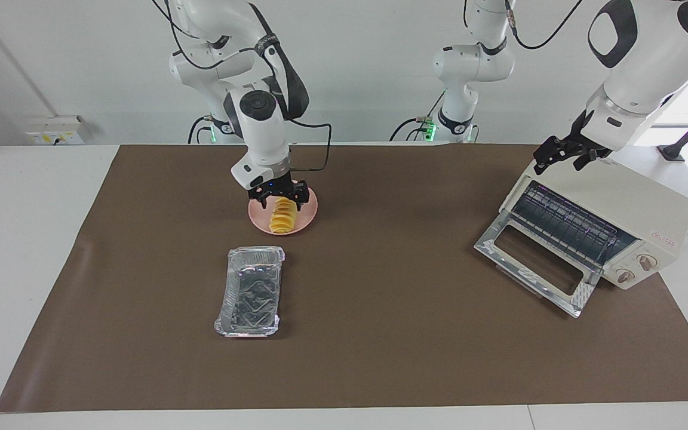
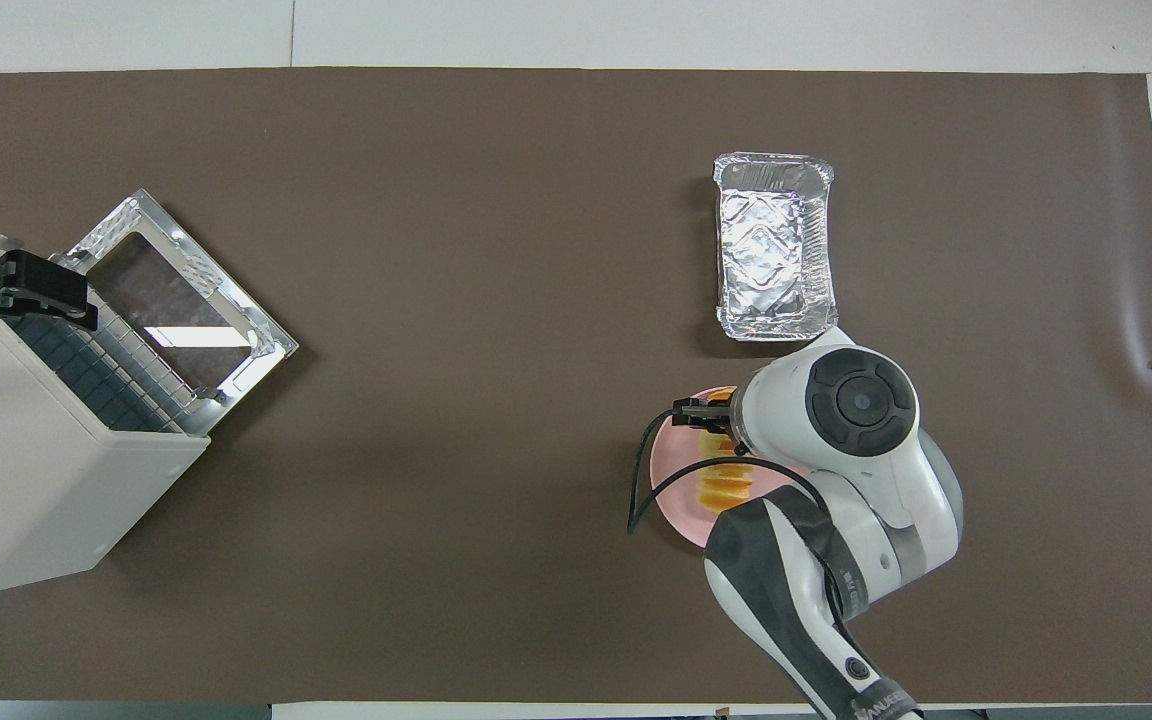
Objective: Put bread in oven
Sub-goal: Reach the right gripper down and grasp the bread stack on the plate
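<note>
Currently, the bread (image 1: 283, 215) lies on the pink plate (image 1: 308, 223), toward the right arm's end of the table and nearer to the robots than the foil tray (image 1: 250, 291). In the overhead view part of the loaf is covered by the right gripper.

The right gripper (image 1: 279, 197) is down over the end of the loaf nearer to the foil tray, its fingers spread to either side of that end. I cannot tell whether the pads touch the crust yet.

Handling, as I judge it:
- Weight: light; a small loaf should need little lifting effort.
- Stiffness: soft. The ridged, segmented top suggests it may compress or bend at a segment under a hard pinch.
- Surface: dry crust, unlikely to slip, though crumbs may shed.
- Hold point: I would take it across the short width, near the middle of its length, so neither end sags. A grip at the end, where the gripper now sits, risks the free end drooping.

The oven (image 1: 619, 209) stands at the left arm's end of the table, its door (image 1: 532, 263) dropped open and the wire rack (image 1: 565, 224) exposed. The left gripper (image 1: 562, 156) hovers over the oven's top edge, above the opening; its fingers stand open. That arm waits.
</note>
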`<action>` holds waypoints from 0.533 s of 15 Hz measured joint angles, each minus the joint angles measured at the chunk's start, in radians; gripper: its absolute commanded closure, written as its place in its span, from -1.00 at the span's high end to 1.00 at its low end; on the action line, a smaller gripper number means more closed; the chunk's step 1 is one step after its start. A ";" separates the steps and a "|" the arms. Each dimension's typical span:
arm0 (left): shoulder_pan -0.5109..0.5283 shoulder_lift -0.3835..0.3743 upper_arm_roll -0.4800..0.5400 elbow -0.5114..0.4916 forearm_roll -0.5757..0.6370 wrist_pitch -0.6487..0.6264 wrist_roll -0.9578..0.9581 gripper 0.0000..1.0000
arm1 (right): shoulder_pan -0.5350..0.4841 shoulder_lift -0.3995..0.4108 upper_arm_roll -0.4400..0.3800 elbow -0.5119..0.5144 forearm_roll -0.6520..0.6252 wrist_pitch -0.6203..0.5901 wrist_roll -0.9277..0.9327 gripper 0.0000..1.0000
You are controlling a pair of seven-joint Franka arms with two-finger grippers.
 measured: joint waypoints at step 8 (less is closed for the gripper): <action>0.000 0.000 0.000 0.000 0.000 0.000 0.000 1.00 | 0.010 0.049 -0.001 -0.085 0.000 0.129 0.007 -0.32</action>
